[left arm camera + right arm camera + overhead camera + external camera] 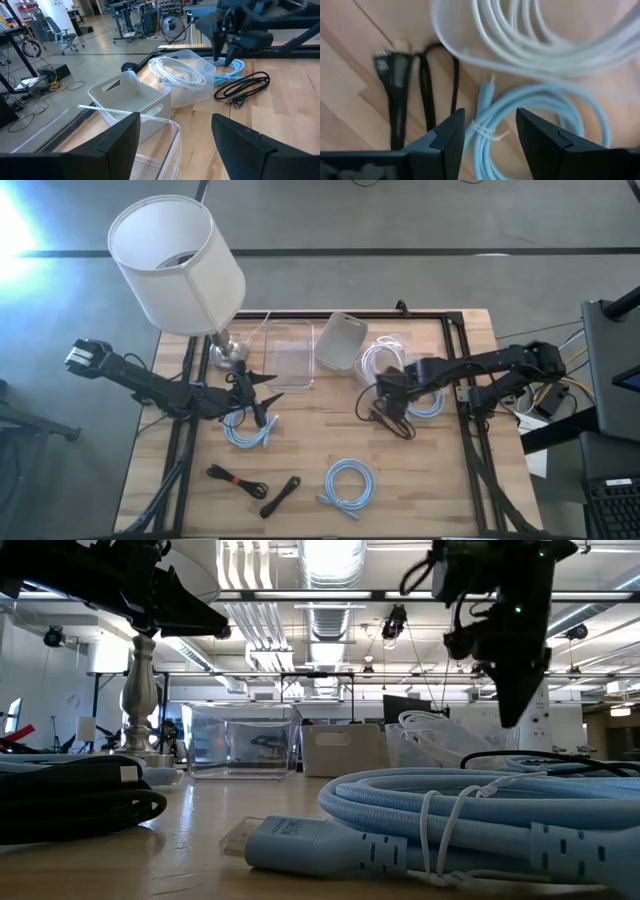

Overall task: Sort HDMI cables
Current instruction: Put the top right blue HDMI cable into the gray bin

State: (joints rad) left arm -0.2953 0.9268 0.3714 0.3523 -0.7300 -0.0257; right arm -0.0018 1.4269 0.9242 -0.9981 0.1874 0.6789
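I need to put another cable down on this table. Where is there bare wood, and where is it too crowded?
Bare wood lies at the front right, beyond the light blue coil, and front left, beside the black bundles. The middle strip between the left tool and right tool is narrow. The back is crowded: lamp, clear tubs, white coil.

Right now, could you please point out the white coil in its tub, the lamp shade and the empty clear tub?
white coil (177,70), left wrist view, on its loops.
lamp shade (180,265), high view, on its side.
empty clear tub (290,352), high view, on its floor.
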